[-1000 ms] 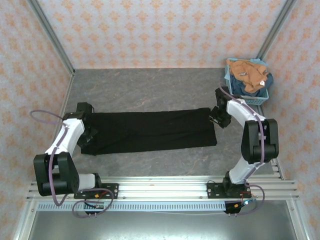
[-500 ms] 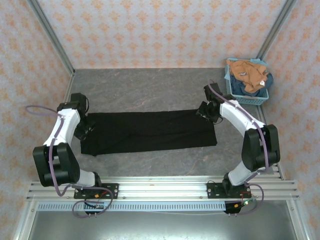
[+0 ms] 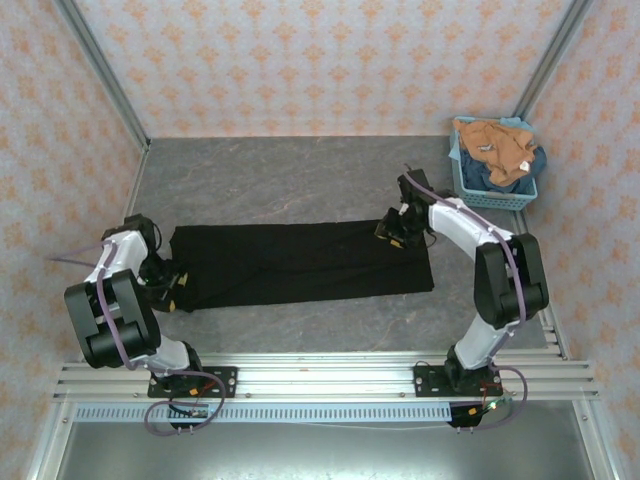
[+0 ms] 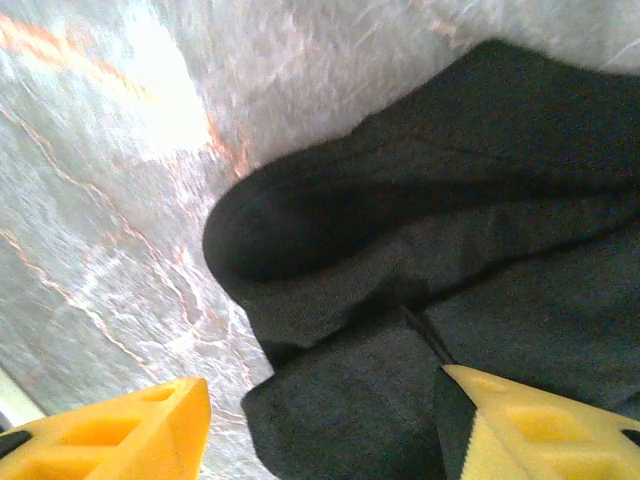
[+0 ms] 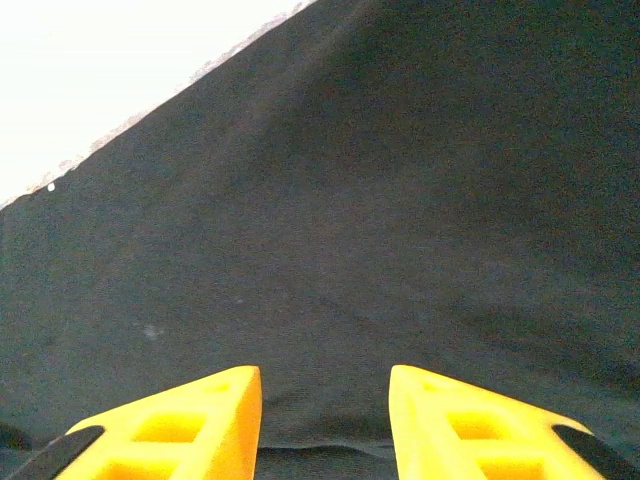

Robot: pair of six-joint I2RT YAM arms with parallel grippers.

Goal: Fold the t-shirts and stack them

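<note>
My left gripper (image 4: 325,430) and right gripper (image 5: 325,415), fingers apart, sit at opposite ends of the black tee (image 3: 300,262), flat on the table (image 3: 300,180). Pinching only its top layer could pull the fold undone.

Evenly lit top view; wrist views blurred, table (image 4: 150,110) glaring white

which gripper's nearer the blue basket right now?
Right. The right gripper hovers over the black shirt at its right end, near the basket; the left gripper is at the shirt's far left end.
</note>
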